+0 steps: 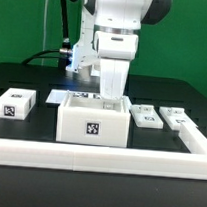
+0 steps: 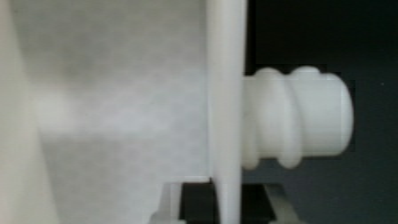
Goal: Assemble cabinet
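The cabinet is an open-topped white box with a square tag on its front, standing in the middle of the black table. My gripper hangs straight down over its back wall on the exterior view's right. In the wrist view the gripper has a thin white wall of the cabinet between its black pads, which sit against both faces. A ribbed white knob sticks out from one side of that wall. The cabinet's inner face fills the other side.
A small tagged white block lies at the exterior view's left. Two more tagged pieces lie at its right. The marker board lies behind the cabinet. A white rail borders the table's front and right.
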### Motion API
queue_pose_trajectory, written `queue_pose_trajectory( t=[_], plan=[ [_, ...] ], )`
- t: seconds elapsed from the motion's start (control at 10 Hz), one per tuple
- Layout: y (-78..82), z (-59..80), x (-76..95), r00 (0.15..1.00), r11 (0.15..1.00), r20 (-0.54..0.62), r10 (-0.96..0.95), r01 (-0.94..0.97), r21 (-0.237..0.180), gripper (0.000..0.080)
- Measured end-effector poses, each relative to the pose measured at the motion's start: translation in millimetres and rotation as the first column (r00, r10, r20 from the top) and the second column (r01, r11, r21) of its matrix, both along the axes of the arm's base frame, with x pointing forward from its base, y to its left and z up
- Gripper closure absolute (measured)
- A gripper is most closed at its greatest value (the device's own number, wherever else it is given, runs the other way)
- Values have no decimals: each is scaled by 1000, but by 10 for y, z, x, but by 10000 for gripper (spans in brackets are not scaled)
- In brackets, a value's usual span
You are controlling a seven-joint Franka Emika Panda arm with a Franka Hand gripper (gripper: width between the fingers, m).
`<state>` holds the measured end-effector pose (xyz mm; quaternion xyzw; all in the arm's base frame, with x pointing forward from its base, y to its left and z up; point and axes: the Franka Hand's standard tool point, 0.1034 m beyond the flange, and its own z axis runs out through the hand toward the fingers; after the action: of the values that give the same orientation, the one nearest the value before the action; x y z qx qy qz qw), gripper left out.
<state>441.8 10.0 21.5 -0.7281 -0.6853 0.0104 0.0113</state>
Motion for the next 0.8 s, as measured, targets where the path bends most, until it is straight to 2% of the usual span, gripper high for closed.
queue_pose_trajectory(
  t=[0.4, 0.6, 0.8],
  plan=[
    [-4, 9, 23, 1000, 1000, 0, 5, -5, -1, 764],
    [-8, 40, 207, 1000, 1000, 8, 9, -9, -2, 764],
    [75, 33, 419, 1000, 1000, 7, 17, -17, -2, 764]
  ],
)
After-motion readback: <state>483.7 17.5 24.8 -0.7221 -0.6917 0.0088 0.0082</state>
